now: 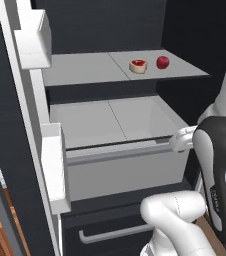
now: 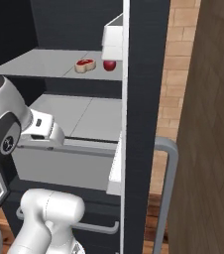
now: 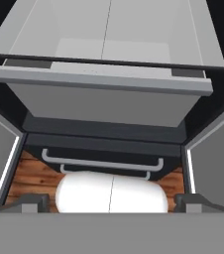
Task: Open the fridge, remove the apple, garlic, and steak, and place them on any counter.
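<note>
Right now I'm looking into the open fridge (image 1: 110, 30), both of its doors swung wide. On the grey shelf (image 1: 85, 70) inside it I can see the steak (image 1: 138, 66), a small flat red slab with a pale rim, and the apple (image 1: 162, 62) just beside it, on the side nearer the fridge's right-hand door; the two sit close together but apart. From the right base view the same pair shows on that shelf, steak (image 2: 84, 65) next to apple (image 2: 109, 65), close to the white edge of the open door (image 2: 125, 99).

Below the shelf, the fridge's grey crisper drawer (image 1: 120, 150) stands pulled out, and I see nothing lying in it. Under that is the dark lower drawer with its horizontal grey handle (image 1: 116, 232).

My gripper (image 3: 112, 201) hangs in front of the fridge, looking down past the front lip of the crisper drawer (image 3: 104, 82) toward the lower drawer's handle (image 3: 102, 162) and the wooden floor (image 3: 34, 173). Its fingertips (image 3: 32, 202) stand wide apart at the two sides of the hand view, with nothing between them.

I can't make out the garlic anywhere.
</note>
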Robot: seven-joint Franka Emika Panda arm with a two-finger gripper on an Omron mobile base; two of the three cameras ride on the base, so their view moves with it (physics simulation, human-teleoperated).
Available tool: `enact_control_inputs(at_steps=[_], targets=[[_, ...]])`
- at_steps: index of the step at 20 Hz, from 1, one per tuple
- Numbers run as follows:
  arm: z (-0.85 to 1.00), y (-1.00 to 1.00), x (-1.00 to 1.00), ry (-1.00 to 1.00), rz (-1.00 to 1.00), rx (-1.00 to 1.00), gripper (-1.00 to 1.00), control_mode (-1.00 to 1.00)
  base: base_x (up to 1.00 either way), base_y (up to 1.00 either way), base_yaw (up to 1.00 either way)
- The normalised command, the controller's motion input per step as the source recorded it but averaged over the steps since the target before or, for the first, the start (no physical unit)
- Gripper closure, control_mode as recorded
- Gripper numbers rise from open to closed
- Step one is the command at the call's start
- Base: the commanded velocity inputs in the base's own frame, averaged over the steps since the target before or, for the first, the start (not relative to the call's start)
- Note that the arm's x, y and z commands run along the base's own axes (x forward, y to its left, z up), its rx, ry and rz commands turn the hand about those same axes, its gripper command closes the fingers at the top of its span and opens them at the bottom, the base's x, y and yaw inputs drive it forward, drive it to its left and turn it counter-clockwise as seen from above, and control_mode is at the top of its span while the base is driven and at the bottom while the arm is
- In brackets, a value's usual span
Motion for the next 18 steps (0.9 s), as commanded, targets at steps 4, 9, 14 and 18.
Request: enact_control_inputs(at_steps=[4, 9, 14, 18], targets=[[0.0, 0.0, 0.0, 0.0, 0.0, 0.0, -1.0, 1.0, 0.3, 0.0, 0.0], [0.05, 0.0, 0.03, -0.01, 0.0, 0.0, -1.0, -1.0, 0.06, 0.0, 0.0], [0.31, 0.0, 0.03, -0.02, 0.0, 0.0, -1.0, -1.0, 0.0, 0.0, 0.0], [0.33, 0.0, 0.04, -0.01, 0.0, 0.0, -1.0, -1.0, 0.0, 0.0, 0.0]])
